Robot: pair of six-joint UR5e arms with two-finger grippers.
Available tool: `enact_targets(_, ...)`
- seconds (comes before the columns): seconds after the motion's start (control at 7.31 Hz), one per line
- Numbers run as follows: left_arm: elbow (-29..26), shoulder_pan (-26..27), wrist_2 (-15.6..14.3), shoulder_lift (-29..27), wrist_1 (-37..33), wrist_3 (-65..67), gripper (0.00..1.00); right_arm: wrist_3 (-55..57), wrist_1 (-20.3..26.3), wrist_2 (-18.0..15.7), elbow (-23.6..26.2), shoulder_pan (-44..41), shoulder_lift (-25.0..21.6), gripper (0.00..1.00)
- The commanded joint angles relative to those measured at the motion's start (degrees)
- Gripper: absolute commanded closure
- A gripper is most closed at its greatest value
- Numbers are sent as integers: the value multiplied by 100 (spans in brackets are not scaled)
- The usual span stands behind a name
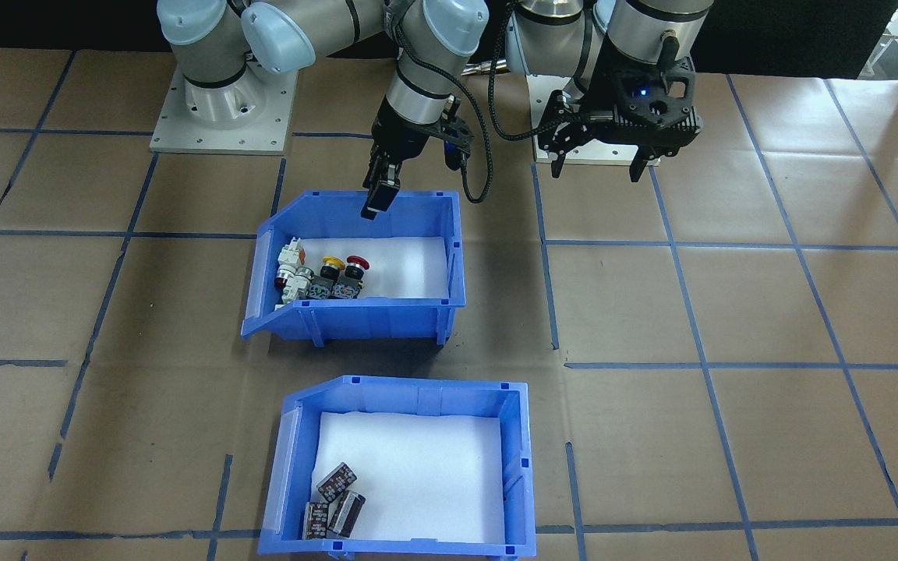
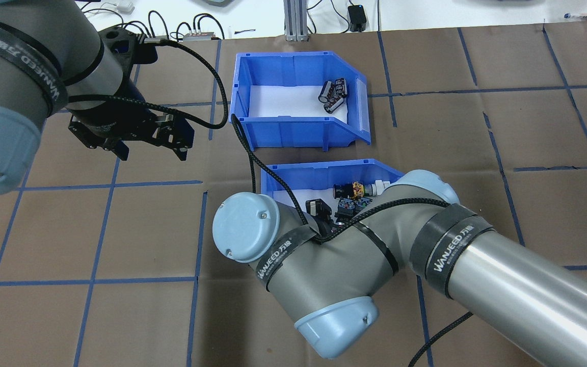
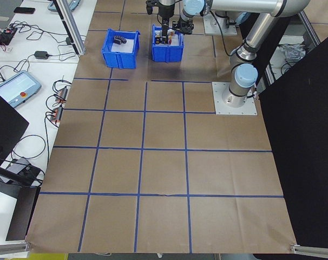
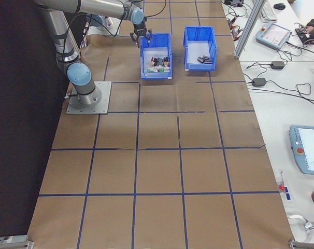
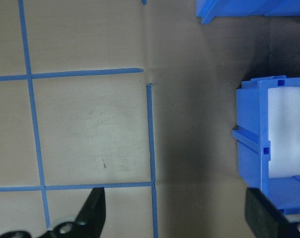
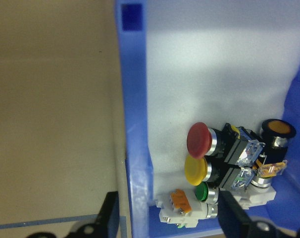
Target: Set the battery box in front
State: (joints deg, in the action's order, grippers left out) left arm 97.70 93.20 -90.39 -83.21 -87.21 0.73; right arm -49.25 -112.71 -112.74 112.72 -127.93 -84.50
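Observation:
The battery box (image 1: 406, 405) is a blue bin with white foam and a few dark batteries (image 1: 336, 499), at the table's far side from the robot; its corner shows in the left wrist view (image 5: 249, 9). A second blue bin (image 1: 418, 312), holding push-button switches (image 6: 204, 158), stands between the battery box and the robot. My right gripper (image 6: 172, 220) is open and straddles this switch bin's wall (image 6: 135, 163) at the robot's side (image 1: 375, 204). My left gripper (image 1: 597, 170) hangs open and empty above the paper, beside the switch bin (image 5: 251, 148).
Brown paper with blue tape grid lines (image 1: 730, 366) covers the table. The two arm base plates (image 1: 219, 117) sit at the robot's edge. Cables and devices (image 4: 271, 65) lie on the white bench beyond the battery box.

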Motion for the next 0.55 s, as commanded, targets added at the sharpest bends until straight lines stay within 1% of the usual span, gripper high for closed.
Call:
enact_targets(0.0,257,-326,21,85,46,-2,0,-14,38,163,13,546,-530,0)
enact_targets(0.27,284,-320,-31,120,90,-11,0,-14,38,584,4,1284,-1119,0)
enact_targets(0.41,241,-320,-49,103,90,-11,0,-5,38,900,-13,1740,-1374,0)
